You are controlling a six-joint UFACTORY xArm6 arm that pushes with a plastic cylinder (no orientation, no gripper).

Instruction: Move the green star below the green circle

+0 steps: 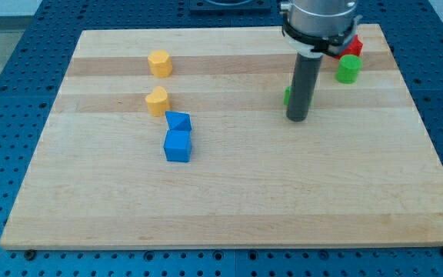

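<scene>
My tip (297, 118) rests on the tabletop (229, 200) in the view's upper right. There are no fingers; the arm ends in a bare rod, holding nothing. The green star (288, 96) is mostly hidden behind the rod, with only a sliver showing at its left edge, just above the tip and apparently touching or just beside it. The green circle (349, 68) stands to the upper right, near a red block (354, 45). In my judgement the star must travel toward the view's right and slightly down, so the tip should first work round to the star's left side.
</scene>
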